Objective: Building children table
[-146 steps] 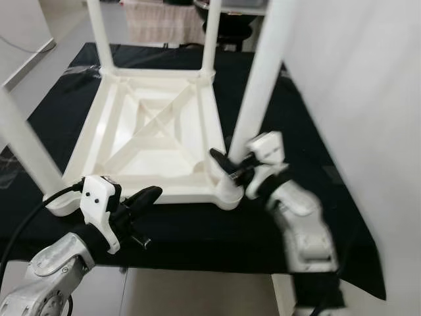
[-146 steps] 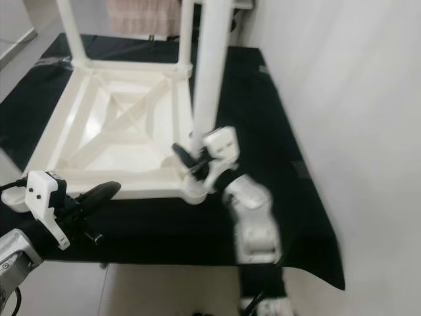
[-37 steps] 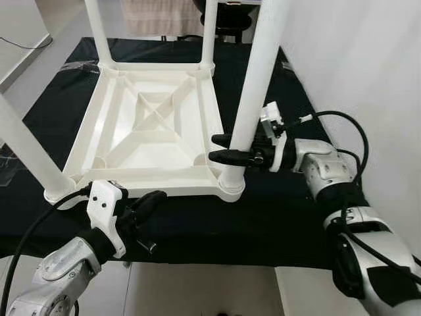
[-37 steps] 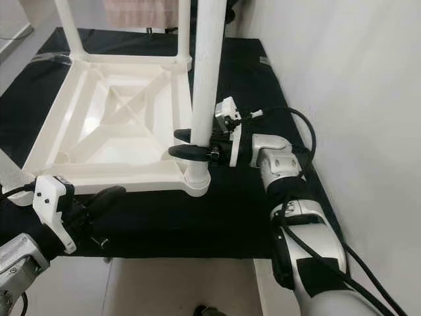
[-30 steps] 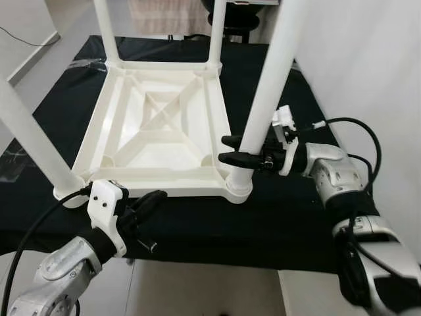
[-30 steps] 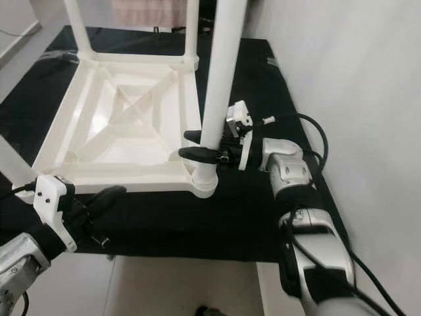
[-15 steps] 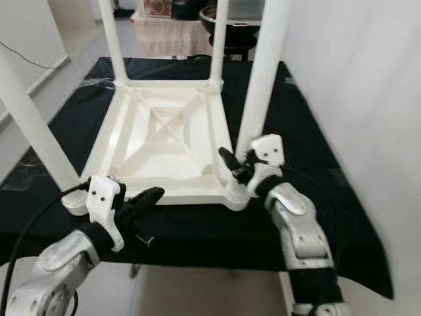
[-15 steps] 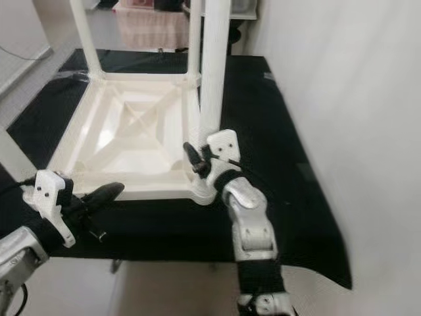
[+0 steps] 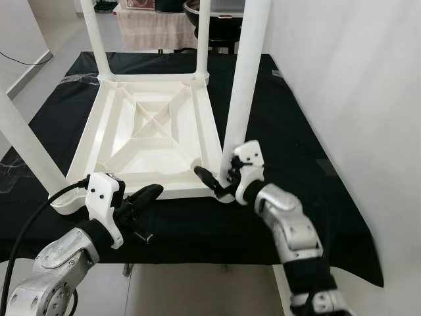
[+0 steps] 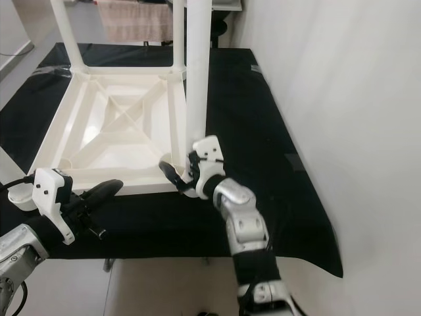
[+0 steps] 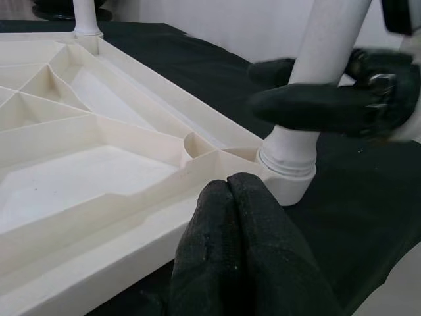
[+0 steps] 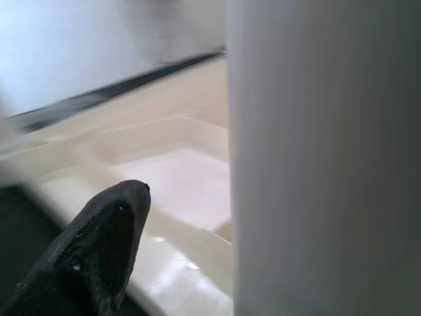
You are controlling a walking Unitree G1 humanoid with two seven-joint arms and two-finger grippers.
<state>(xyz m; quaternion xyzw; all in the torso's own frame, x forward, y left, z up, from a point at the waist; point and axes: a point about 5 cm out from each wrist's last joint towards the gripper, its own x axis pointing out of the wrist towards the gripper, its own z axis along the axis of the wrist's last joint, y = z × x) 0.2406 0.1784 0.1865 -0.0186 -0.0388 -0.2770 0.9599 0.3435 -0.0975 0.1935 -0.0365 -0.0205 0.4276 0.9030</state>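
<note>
A white plastic children's table [image 9: 158, 189] lies upside down on a black cloth, its four legs pointing up. My right gripper [image 9: 220, 181] is at the base of the near right leg [image 9: 245, 85], reaching in from the front. In the left wrist view its black fingers [image 11: 309, 105] sit on either side of that leg, just above the socket [image 11: 288, 172]. One right finger [image 12: 99, 243] lies beside the leg [image 12: 322, 158]. My left gripper [image 9: 150, 193] is shut and holds nothing. It hovers by the tabletop's front rim, left of that leg.
A white wall [image 9: 342, 99] runs close along the right side. The black cloth's front edge [image 9: 197, 257] drops to the floor just below both arms. A dark bowl-shaped object [image 9: 220, 10] and a draped stand [image 9: 154, 29] are beyond the far end.
The right arm has swung from reaching in sideways from the right to reaching from the front, its gripper staying at the leg's base. The camera shifted. The left gripper has hardly moved.
</note>
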